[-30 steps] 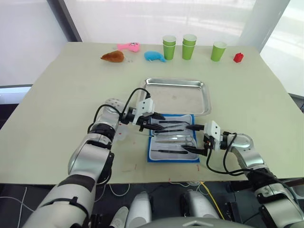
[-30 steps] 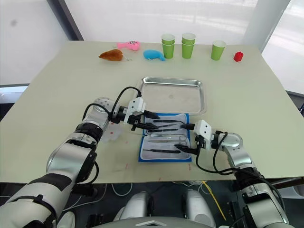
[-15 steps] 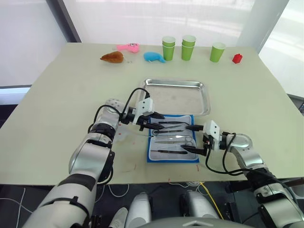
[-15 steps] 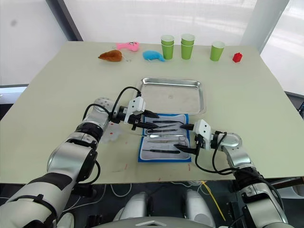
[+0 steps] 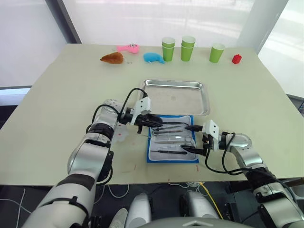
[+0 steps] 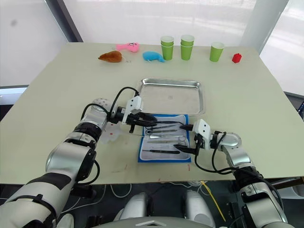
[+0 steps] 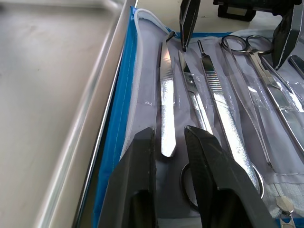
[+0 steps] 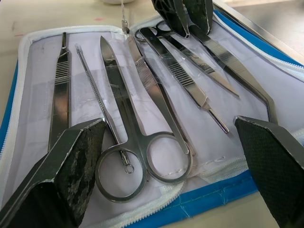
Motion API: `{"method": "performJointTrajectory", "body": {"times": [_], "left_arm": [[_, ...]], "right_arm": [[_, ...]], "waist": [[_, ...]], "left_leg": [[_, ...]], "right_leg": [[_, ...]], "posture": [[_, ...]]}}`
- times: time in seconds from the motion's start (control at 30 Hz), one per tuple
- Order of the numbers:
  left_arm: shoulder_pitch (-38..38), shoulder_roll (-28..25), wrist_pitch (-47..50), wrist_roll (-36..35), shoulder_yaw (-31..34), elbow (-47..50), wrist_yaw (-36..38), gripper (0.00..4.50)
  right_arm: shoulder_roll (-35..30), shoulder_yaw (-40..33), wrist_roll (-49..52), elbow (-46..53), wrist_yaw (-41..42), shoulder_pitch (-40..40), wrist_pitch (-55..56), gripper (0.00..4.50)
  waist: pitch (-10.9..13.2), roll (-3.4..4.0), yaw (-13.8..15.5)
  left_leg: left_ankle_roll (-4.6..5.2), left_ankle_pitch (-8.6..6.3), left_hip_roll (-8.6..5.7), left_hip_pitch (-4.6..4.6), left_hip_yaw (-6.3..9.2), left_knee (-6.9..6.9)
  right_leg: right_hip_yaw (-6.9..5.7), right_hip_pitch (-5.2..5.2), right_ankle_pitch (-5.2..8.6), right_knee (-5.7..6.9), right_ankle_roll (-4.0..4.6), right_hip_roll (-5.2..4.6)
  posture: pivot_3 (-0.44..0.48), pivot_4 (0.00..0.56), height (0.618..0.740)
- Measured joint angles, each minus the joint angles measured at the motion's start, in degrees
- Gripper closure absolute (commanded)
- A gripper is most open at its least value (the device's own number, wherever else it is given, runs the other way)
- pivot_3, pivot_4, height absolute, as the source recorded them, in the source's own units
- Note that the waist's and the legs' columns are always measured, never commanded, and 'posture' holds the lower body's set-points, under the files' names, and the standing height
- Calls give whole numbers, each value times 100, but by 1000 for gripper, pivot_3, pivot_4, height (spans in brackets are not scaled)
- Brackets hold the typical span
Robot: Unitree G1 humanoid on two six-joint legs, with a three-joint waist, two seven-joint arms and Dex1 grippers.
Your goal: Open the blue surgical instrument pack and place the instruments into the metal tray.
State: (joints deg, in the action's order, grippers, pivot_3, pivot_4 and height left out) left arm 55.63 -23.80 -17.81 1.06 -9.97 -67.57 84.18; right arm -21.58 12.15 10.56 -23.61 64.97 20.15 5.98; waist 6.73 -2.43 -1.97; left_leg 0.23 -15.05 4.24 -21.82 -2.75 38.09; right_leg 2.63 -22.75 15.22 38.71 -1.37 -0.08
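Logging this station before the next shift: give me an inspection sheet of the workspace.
Surface: pale table, faint red marks near its front edge.
Job's things: blue surgical instrument pack lies open in front of the metal tray; instruments still in its pockets; tray holds no instruments.
Clutter: green cups, red block, brown, pink and blue toys along the far edge.
Grippers: left gripper nearly closed at the pack's tray-side row; right gripper open wide over the scissors.
Cables: black leads looped at both wrists.
Surroundings: bright windows behind.

Bright window backlight, glare on the metal tray (image 5: 176, 96), soft shadows, sharp focus.
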Motion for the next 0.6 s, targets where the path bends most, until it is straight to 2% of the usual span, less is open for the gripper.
{"method": "performJointTrajectory", "body": {"times": [0.27, 0.4, 0.6], "left_arm": [[11, 1, 77, 109, 3, 0, -45, 3406], [39, 5, 250, 117, 11, 0, -10, 4461], [39, 0, 288, 123, 36, 1, 37, 4461]], "right_arm": [[7, 1, 0, 0, 3, 10, -29, 0], [7, 5, 0, 1, 4, 13, -36, 0], [4, 23, -1, 11, 3, 37, -109, 0]], "waist": [[0, 0, -4], [0, 0, -7], [-1, 0, -13]], "left_leg": [[0, 0, 0, 1, 0, -1], [0, 0, 0, 2, 0, -1], [0, 0, 0, 3, -1, -2]], "right_leg": [[0, 0, 0, 0, 0, 0], [0, 0, 1, 0, 0, 0], [1, 0, 1, 0, 1, 0]], "posture": [[0, 150, 740], [0, 150, 740], [0, 150, 740]]}}
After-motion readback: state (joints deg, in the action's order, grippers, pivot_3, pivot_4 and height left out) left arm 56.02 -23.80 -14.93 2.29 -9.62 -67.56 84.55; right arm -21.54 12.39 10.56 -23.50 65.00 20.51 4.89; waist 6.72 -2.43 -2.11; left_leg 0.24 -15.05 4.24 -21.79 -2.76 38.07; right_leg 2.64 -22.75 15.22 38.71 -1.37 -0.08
